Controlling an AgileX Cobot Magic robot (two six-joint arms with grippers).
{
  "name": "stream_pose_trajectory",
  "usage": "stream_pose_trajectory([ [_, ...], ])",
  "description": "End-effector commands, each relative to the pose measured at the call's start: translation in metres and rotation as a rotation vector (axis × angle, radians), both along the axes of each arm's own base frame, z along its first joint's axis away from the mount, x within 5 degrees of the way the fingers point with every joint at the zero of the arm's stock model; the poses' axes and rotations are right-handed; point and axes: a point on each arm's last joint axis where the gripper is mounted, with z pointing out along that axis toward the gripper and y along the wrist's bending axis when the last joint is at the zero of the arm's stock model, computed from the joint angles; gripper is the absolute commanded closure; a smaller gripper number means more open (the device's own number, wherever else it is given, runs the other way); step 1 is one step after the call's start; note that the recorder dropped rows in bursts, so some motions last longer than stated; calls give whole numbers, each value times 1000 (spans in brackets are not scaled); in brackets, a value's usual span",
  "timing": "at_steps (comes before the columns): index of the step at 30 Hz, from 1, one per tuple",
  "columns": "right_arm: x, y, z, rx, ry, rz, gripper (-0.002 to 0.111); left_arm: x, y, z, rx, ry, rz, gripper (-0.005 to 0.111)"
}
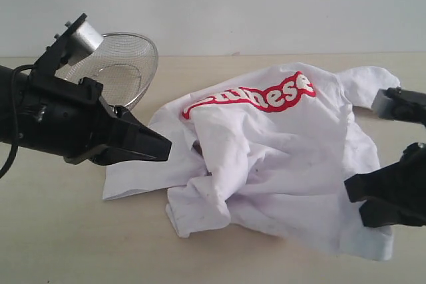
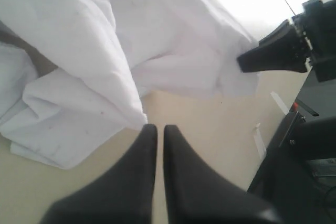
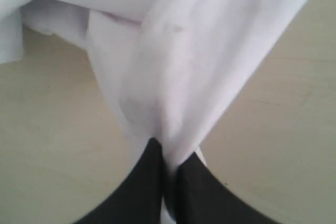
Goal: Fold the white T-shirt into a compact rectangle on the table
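In the middle of the worktop (image 1: pixel 60 244) the white T-shirt (image 1: pixel 266 157) lies all crumpled, so we have no neat fold yet. Our right fingers (image 3: pixel 144 182) pinch its edge. Our left fingers (image 2: pixel 136 177) are closed on nothing, just beside it. The sleeves are hard to find, and the red-outlined word (image 1: pixel 256 98) is partly hidden.

Your T-shirt (image 1: pixel 279 157) is white, its lettering (image 1: pixel 256 98) white with a red outline. The table (image 1: pixel 53 244) is pale beige, faintly speckled. Your left gripper (image 1: pixel 163 145) and right gripper (image 3: pixel 168 156) are black; the mesh basket (image 1: pixel 130 64) beyond the left one is silvery.
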Motion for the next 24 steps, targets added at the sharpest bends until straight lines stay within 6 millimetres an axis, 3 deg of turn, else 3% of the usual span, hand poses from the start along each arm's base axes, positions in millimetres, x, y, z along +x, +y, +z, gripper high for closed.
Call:
stream_pose_trajectory([
  [1, -3, -10, 20, -122, 52, 8, 108, -3, -1, 0, 1, -2, -22, 102],
  [5, -3, -22, 24, -241, 78, -33, 108, -3, -1, 0, 1, -1, -24, 102],
  [14, 5, -27, 7, -322, 176, 4, 104, -3, -1, 0, 7, -4, -27, 102],
  [15, 5, -28, 5, -341, 189, 13, 98, -3, -1, 0, 10, -4, -29, 102],
  [18, 8, -46, 4, -515, 206, -108, 42, -3, -1, 0, 13, -6, -31, 102],
  [19, 8, -49, 4, -552, 203, -122, 39, -3, -1, 0, 13, -6, -31, 102],
  [21, 8, -54, 6, -606, 202, -162, 46, -3, -1, 0, 13, -6, -31, 102],
  [24, 11, -32, 3, -364, 161, -75, 83, -3, -1, 0, 14, -10, -25, 102],
])
